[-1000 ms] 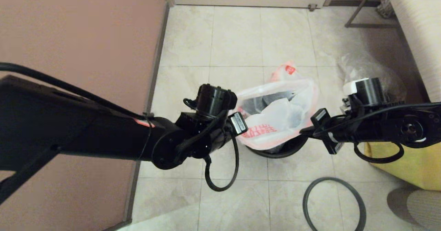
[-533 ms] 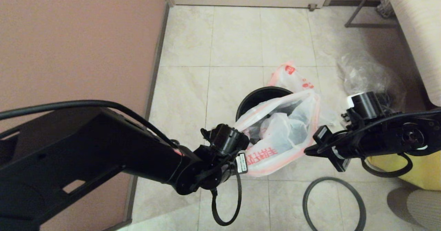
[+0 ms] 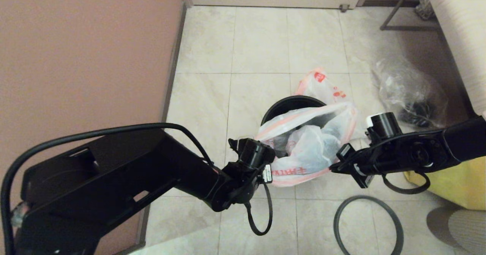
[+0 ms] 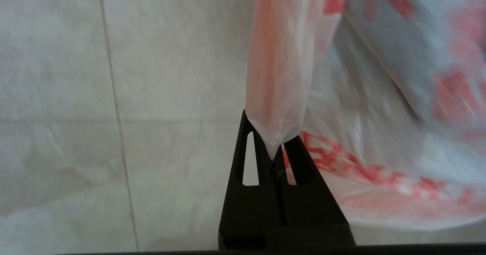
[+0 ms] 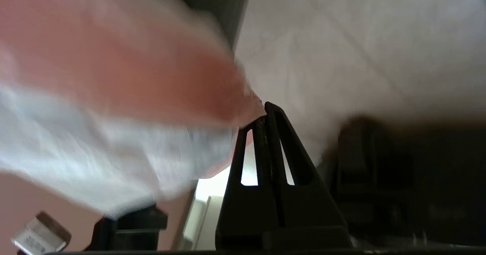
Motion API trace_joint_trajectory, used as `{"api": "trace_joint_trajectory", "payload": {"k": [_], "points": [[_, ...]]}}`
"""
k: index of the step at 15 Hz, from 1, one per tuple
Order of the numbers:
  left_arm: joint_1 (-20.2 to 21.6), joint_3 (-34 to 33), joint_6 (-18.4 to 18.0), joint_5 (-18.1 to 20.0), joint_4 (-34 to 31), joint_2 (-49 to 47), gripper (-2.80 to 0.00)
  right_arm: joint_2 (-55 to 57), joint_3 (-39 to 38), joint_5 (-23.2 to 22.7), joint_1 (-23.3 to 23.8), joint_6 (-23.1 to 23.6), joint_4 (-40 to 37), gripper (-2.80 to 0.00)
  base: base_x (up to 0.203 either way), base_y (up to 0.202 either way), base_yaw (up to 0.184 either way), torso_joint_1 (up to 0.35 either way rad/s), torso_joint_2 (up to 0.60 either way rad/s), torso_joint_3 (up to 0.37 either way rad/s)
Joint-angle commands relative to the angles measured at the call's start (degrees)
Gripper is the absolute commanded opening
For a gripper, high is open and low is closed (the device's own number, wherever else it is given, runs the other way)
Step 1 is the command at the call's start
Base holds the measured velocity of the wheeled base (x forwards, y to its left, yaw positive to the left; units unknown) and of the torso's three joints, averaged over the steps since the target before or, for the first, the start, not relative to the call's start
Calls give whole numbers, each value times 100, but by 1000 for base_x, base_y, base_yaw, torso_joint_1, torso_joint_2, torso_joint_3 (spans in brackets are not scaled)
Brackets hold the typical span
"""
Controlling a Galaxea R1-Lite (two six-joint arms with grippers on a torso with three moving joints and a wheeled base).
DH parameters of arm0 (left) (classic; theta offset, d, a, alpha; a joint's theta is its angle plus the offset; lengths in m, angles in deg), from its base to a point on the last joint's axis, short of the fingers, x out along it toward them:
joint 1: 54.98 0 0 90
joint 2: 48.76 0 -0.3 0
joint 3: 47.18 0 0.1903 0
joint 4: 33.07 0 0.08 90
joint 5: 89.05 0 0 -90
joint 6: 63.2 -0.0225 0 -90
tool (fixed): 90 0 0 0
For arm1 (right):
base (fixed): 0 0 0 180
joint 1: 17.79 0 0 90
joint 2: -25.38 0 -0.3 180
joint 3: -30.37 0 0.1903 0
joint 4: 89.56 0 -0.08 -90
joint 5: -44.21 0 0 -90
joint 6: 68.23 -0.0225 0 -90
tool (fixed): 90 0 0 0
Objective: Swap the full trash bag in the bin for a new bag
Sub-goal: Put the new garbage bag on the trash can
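Left arm — you have it reaching in from the lower left, wrist angled up; your left gripper has its jaws pinched together on the full bag.

Right arm — you hold it level from the right; your right gripper likewise clamps the bag's opposite edge.

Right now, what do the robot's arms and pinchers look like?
Both arms are black and chunky, with black cables looping off them. The left arm has a boxy forearm with cut-out slots; the right arm is slimmer. Each wrist carries a round black knob and a small white label. The left gripper and right gripper have black triangular fingers with slots.
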Motion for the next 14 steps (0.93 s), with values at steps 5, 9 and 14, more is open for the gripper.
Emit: {"api": "trace_joint_trajectory", "payload": {"k": [5,9,14], "points": [[118,731,13,-858,600,-561,-280,106,180,-10,354,37,43,-280,0,0,0,0,0,0],[88,617,-7,-868,763,-485,-280,-139,31,-12,346,28,-77,-280,0,0,0,0,0,0],[7,233,-12,-811,737,-127,-280,-470,-137,-24,286,34,-81,0,0,0,0,0,0,0]]}}
